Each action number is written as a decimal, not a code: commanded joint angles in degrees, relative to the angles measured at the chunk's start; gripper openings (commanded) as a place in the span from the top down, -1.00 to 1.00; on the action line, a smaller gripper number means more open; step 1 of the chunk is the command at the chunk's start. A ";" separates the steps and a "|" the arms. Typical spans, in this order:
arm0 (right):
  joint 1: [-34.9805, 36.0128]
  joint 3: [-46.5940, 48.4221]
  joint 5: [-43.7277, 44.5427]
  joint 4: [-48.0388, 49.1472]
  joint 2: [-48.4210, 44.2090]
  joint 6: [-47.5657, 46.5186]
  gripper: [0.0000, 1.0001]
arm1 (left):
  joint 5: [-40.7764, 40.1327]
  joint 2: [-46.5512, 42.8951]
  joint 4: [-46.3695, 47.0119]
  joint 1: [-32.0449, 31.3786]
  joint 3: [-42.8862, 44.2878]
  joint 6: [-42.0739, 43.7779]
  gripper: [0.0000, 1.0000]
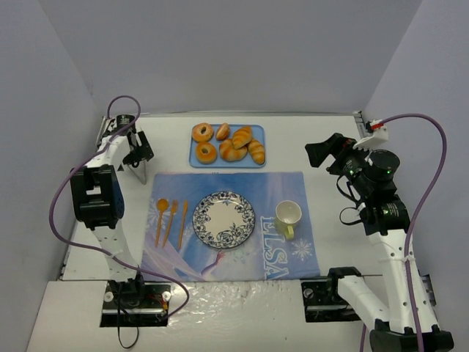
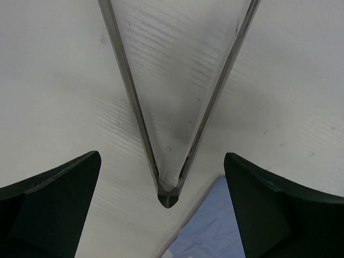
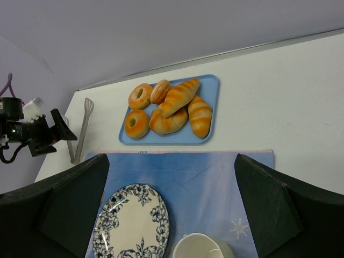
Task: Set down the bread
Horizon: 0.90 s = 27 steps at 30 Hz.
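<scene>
The white round plate with a blue floral pattern (image 1: 224, 219) is seen bare on the blue printed placemat (image 1: 234, 183). Beside the mat, the left gripper (image 1: 138, 152) is held low over the grey V-shaped tongs (image 2: 130, 86), fingers spread wide, nothing gripped. The right gripper (image 3: 169, 161) is raised, likewise open and empty. Farther back, 6 golden bread pieces (image 3: 174, 105) are piled on the blue rectangular tray (image 3: 214, 88). Judged light, soft and crushable, they are best pinched gently across the middle.

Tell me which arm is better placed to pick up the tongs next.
Left. The left gripper, open, is directly over the tongs, their hinge between its fingers in the wrist view. The right gripper, also open, is across the placemat.
</scene>
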 commanded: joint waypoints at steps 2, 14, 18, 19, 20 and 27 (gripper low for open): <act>0.47 -0.18 -1.26 5.75 0.62 0.14 -1.00 | 0.37 0.16 2.10 0.28 3.99 -1.05 -0.94; 0.47 -0.49 -1.53 5.97 1.15 -0.22 -1.00 | 0.26 3.99 0.35 0.28 5.63 -1.81 -0.94; 0.47 -0.53 -1.98 5.97 1.45 -0.49 -1.00 | 0.08 5.33 0.38 0.37 5.93 -1.88 -0.94; 0.47 -0.53 -2.01 5.97 1.50 -0.52 -1.00 | 0.10 5.65 0.26 0.41 6.14 -1.88 -0.94; 0.47 -0.53 -2.03 5.97 1.54 -0.54 -1.00 | 0.16 6.05 0.10 0.51 6.49 -1.98 -0.94; 0.47 -1.49 -1.89 5.97 0.98 -0.69 -1.00 | -0.10 7.46 -0.39 1.07 6.90 -2.73 -0.93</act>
